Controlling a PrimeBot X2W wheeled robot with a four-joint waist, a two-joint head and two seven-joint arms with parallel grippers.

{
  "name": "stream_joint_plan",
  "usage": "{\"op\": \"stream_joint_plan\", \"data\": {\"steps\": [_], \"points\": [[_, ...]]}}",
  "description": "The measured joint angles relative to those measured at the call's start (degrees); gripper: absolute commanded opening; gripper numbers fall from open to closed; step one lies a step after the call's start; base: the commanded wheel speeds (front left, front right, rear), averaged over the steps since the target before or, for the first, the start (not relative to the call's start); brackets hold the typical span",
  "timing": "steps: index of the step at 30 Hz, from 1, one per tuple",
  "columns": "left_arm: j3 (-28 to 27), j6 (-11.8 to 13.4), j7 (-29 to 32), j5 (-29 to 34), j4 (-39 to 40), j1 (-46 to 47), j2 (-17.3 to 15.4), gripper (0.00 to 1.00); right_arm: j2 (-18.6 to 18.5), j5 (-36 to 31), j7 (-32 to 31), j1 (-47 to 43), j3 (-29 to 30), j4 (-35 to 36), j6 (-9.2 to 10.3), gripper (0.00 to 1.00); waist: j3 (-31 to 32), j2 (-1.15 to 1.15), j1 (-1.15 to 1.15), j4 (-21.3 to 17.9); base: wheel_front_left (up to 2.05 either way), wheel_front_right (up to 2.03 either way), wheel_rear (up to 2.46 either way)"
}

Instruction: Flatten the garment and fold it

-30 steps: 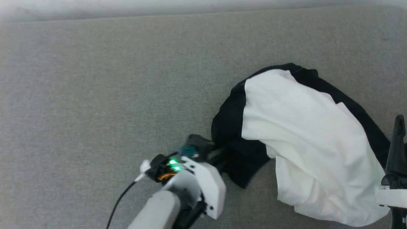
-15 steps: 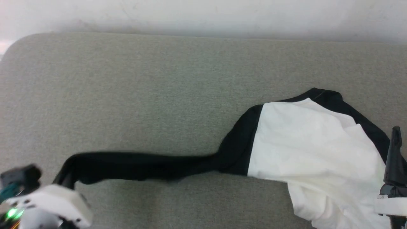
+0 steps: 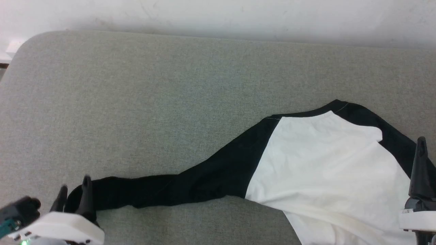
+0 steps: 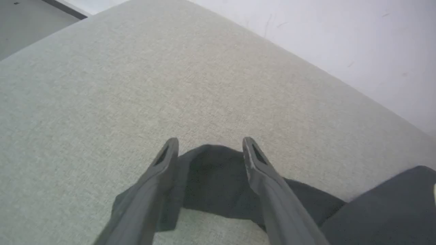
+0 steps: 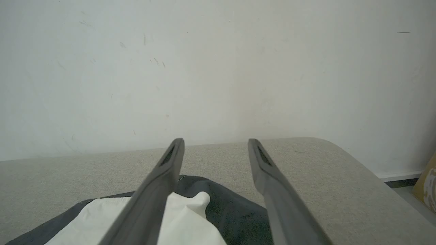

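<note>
The garment, a white T-shirt with black sleeves, lies on the grey cushion at the right, one black sleeve stretched out long to the lower left. My left gripper stands open at that sleeve's end; in the left wrist view the cuff lies on the cushion between the spread fingers of the left gripper, and nothing is pinched. My right gripper is at the right edge over the other black sleeve, its fingers wide apart and the right gripper empty.
A pale wall runs behind the cushion. The cushion's rounded corner is at the far left, with floor beyond it. A brown object stands on the floor past the cushion's right end.
My left gripper pulled the black sleeve far out to the left, then opened and let it go. The head camera shifted. The right gripper stayed open.
</note>
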State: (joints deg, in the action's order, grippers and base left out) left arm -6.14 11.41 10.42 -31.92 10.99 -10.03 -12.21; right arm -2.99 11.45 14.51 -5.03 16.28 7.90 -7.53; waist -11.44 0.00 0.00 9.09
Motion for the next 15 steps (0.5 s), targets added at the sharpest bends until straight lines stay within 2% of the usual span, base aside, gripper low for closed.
{"op": "stream_joint_plan", "data": {"steps": [3, 8, 11, 15], "points": [[0.7, -1.4, -0.3, -0.5, 5.3, 2.3, -0.6, 1.0, 0.0, -0.1, -0.4, 0.0, 0.2, 0.1, 0.0, 1.0, 0.5, 0.0, 0.0, 0.0, 0.0, 0.0, 0.0], [4.4, -2.7, 2.1, 3.4, 12.1, 8.0, -4.3, 1.0, 0.0, -0.1, -0.8, 0.0, -0.1, 0.6, 0.0, 1.0, 0.1, 0.0, 0.0, -0.1, 0.0, 0.0, 0.0], [10.1, -4.5, 5.9, 4.9, 11.4, 11.8, -4.9, 1.0, 0.0, -0.1, -0.9, 0.0, -0.5, 0.6, 0.0, 1.0, -0.7, 0.0, 0.0, -0.4, 0.0, 0.0, 0.0], [19.1, -8.2, 13.4, 6.9, 5.8, 13.7, -5.9, 1.0, 0.0, -0.1, -0.9, 0.3, -1.3, 0.6, 0.0, 1.0, -1.9, 0.0, 0.0, -1.1, 0.0, 0.0, 0.0]]}}
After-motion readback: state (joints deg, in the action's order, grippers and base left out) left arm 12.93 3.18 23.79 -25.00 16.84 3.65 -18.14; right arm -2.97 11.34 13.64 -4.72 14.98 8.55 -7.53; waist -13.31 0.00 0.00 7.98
